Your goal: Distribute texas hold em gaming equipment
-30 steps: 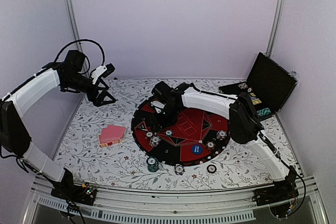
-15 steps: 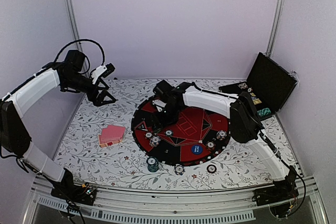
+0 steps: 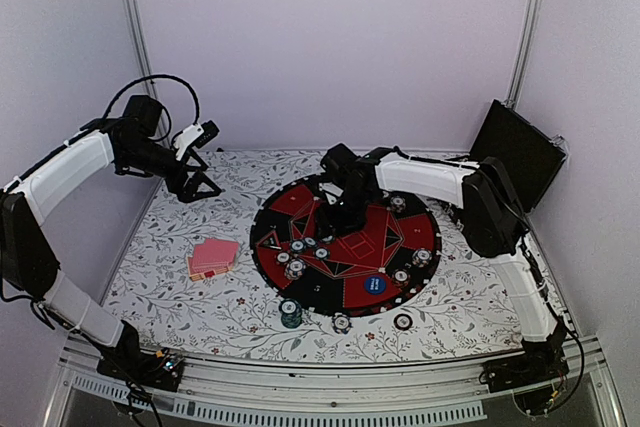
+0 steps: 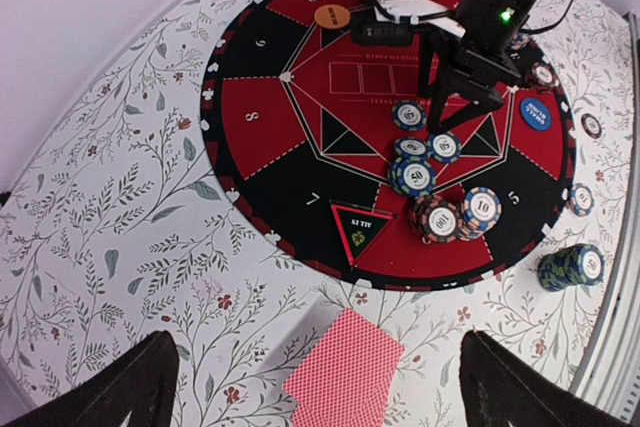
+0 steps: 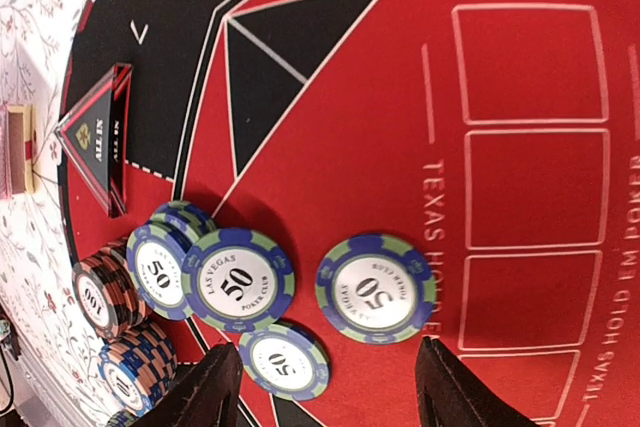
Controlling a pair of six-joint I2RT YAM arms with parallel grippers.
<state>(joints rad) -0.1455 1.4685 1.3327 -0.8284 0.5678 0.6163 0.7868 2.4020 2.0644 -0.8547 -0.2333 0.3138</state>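
Note:
The round red-and-black mat (image 3: 290,202) carries several poker chips. Blue 50 chips (image 5: 376,288) lie loose on its red felt beside a short blue stack (image 5: 158,267) and a dark red 100 stack (image 5: 100,297). My right gripper (image 3: 330,227) is open and empty just above these blue chips (image 4: 408,115); its fingertips (image 5: 215,387) straddle them. The pink-red-backed cards (image 3: 212,258) lie left of the mat. My left gripper (image 3: 200,190) is open and empty, high over the back left, with the cards (image 4: 345,372) between its fingers in its wrist view.
A dark green chip stack (image 3: 291,313) and two single chips (image 3: 342,323) lie off the mat's front edge. A blue disc (image 3: 374,284) and an orange disc (image 4: 332,16) sit on the mat. A black triangle marker (image 5: 95,137) stands near the chips. The black case (image 3: 515,152) is back right.
My right gripper has swung right, from the mat's left edge toward its middle, uncovering blue chips there. The left arm has not moved.

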